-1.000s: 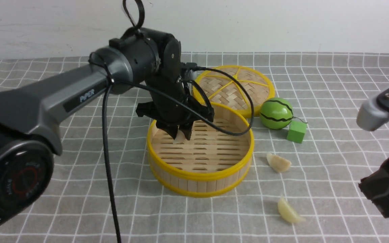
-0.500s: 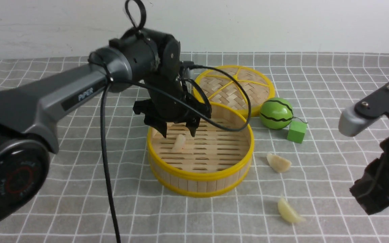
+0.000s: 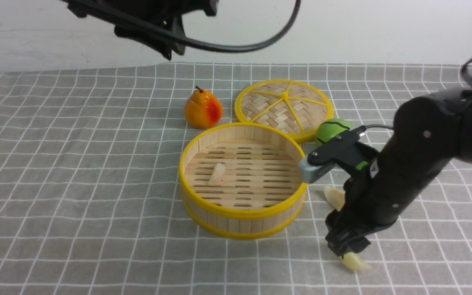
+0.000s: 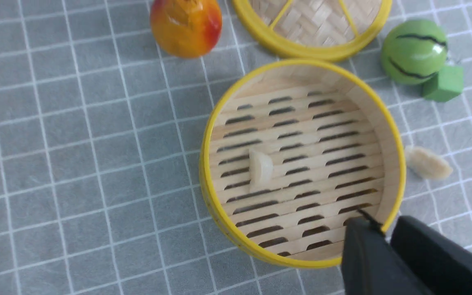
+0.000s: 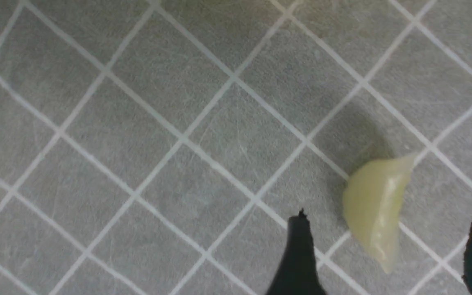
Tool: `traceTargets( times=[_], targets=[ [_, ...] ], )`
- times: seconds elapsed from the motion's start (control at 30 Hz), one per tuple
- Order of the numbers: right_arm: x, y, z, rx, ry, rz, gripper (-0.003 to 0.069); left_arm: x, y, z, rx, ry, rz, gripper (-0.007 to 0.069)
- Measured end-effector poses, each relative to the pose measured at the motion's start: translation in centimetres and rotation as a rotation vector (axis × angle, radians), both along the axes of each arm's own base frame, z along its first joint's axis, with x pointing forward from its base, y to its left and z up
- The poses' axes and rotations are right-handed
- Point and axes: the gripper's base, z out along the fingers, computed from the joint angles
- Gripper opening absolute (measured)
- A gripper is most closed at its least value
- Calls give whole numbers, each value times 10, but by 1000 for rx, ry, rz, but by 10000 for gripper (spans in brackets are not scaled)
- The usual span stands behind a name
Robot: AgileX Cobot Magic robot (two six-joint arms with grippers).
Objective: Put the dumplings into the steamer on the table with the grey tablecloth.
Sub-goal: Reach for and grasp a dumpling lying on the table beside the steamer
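As the left arm lifts clear, one dumpling lies in the steamer; right gripper, jaws apart, straddles the next dumpling.

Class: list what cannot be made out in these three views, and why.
Left gripper: front view, cut off by top edge; jaws unreadable.
Green cube: front view, behind the right arm.
Dumpling beside the steamer: front view, half hidden by that arm; left wrist view, blurred.

Plain white wall directly behind the table, all under soft, even indoor light.
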Motion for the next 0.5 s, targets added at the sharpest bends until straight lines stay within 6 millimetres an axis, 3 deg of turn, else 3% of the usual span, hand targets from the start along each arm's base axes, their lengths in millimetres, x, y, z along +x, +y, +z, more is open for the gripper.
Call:
traceTargets(
  times=[0.03, 0.13, 0.23, 0.43, 0.5],
  targets=[
    [5, 1, -10, -16, 17, -10, 506, -11, 6, 9, -7, -25, 2, -4],
    [11, 2, -31, -58, 56, -31, 486, -42, 23, 24, -20, -59, 4, -14],
    [14, 3, -44, -74, 78, -35, 442, -72, 38, 21, -14, -48, 4, -14],
    [15, 3, -48, -72, 83, -56, 231, -126, 66, -15, 27, 30, 4, -14],
    [16, 3, -47, -73, 84, -59, 215, -146, 76, -32, 40, 56, 4, -14]
  ],
)
